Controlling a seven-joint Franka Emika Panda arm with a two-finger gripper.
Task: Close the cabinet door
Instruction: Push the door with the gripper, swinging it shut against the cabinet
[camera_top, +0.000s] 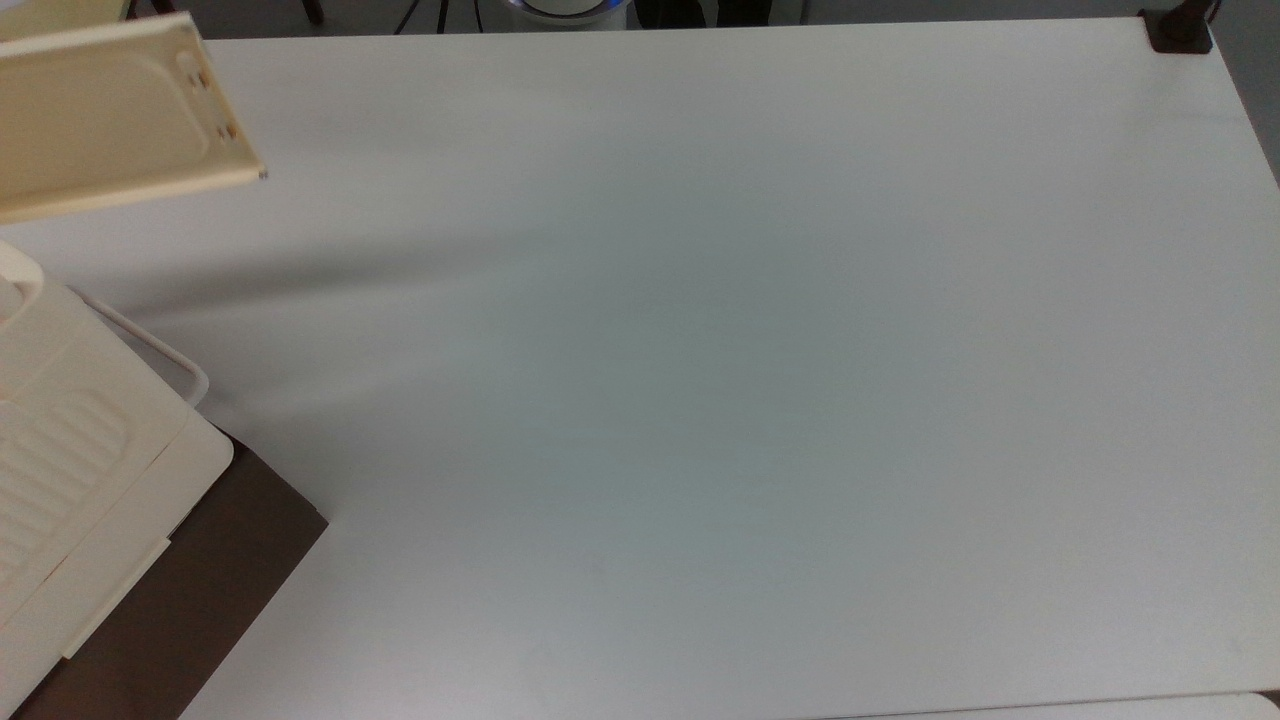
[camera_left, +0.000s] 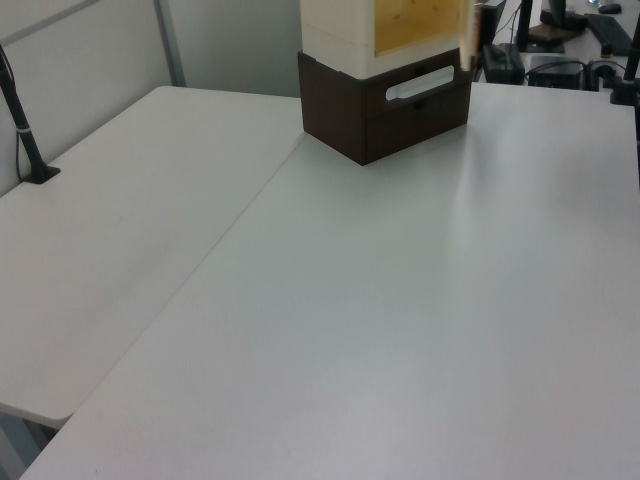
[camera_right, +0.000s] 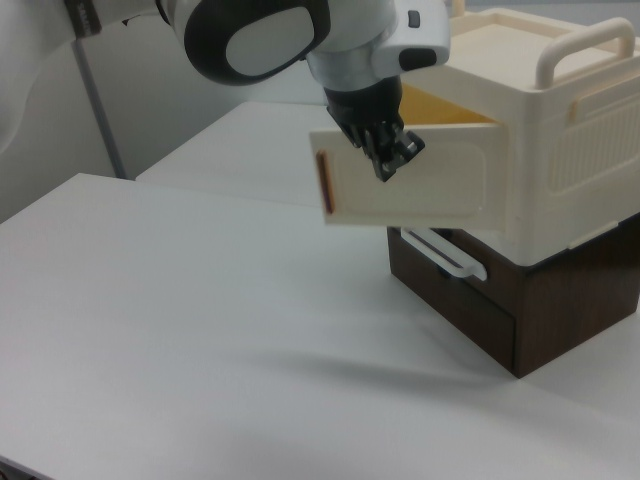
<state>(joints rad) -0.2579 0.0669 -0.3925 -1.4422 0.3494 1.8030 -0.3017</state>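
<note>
Cabinet door (camera_right: 410, 185): swung open from cream cabinet (camera_right: 570, 150) at table (camera_top: 700, 350) corner. Hand (camera_right: 388, 148): against door's upper edge; fingers shut on nothing.

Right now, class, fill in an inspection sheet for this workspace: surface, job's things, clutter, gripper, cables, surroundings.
Surface: white table, bare across the middle.
Job's things: cream cabinet stands on a dark brown drawer unit; its door hangs part open, inside showing yellow.
Clutter: nothing seen.
Gripper: gripper sits at the door's top edge.
Cables: thin cable on a black post at the left view's left.
Surroundings: grey wall; dark desk gear behind the table in the left view.
</note>
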